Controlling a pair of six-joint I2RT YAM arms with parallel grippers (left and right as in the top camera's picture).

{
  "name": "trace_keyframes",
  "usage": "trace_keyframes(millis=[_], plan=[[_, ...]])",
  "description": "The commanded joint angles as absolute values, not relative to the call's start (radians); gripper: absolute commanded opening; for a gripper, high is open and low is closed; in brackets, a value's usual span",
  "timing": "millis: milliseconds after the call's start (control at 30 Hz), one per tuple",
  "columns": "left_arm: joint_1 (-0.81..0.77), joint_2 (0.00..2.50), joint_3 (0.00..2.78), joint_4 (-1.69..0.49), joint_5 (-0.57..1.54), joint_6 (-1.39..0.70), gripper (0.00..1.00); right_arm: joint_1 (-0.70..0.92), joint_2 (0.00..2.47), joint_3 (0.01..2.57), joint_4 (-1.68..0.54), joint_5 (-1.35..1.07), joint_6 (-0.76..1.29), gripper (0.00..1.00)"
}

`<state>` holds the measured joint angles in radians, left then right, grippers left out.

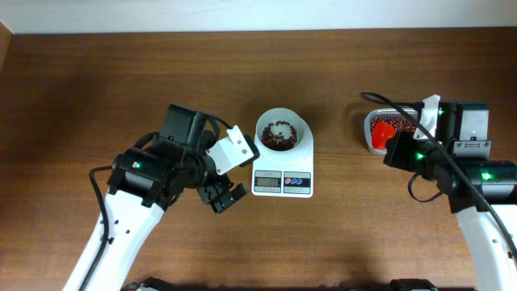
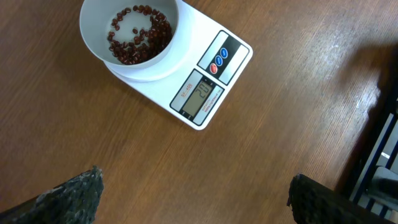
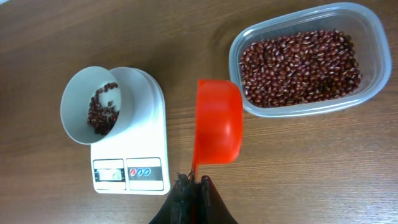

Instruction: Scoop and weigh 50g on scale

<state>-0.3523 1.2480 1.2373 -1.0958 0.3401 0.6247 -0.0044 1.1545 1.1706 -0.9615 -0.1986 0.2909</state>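
The scale [image 1: 282, 182] sits mid-table, a white bowl [image 1: 300, 123] holding some red beans [image 1: 280, 137] on its far end. The left gripper [image 1: 225, 196] hovers just left of it, jaws spread wide and empty. The right gripper [image 3: 193, 186] pinches the handle of a red scoop [image 3: 219, 124] – between the scale and the bean tub [image 3: 367, 25] on the right

Shows left arm [image 1: 121, 218] entering from lower left, elbow bent, with left gripper [image 1: 226, 196] spread wide, empty, fingers [image 2: 68, 196] far apart. Shows right arm [image 1: 485, 226] entering from lower right, with right gripper [image 3: 194, 184] clamped tight on the handle of the red scoop [image 3: 217, 121].
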Motion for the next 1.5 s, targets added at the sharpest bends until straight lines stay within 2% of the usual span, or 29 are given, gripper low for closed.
trace_keyframes(millis=[0,167,367,567,900,1000,1100,1467], plan=[[-0.35,1.232,1.246,-1.094,0.351,0.622,0.99,-0.007,1.168,1.172,-0.96,-0.167,0.285,0.04],[-0.35,1.232,1.246,-1.094,0.351,0.622,0.99,-0.007,1.235,1.172,-0.971,-0.167,0.281,0.04],[-0.35,1.232,1.246,-1.094,0.351,0.622,0.99,-0.007,1.236,1.172,-1.037,-0.065,0.057,0.04],[-0.35,1.232,1.246,-1.094,0.351,0.622,0.99,-0.007,1.271,1.172,-0.895,0.201,0.055,0.04],[-0.35,1.232,1.246,-1.094,0.351,0.622,0.99,-0.007,1.569,1.172,-0.748,0.231,0.055,0.04],[-0.35,1.232,1.246,-1.094,0.351,0.622,0.99,-0.007,1.583,1.172,-0.72,0.335,0.051,0.04],[-0.35,1.232,1.246,-1.094,0.351,0.622,0.99,-0.007,1.583,1.172,-0.718,0.334,-0.017,0.04],[-0.35,1.232,1.246,-1.094,0.351,0.622,0.99,-0.007,1.63,1.172,-0.672,0.334,-0.023,0.04]])
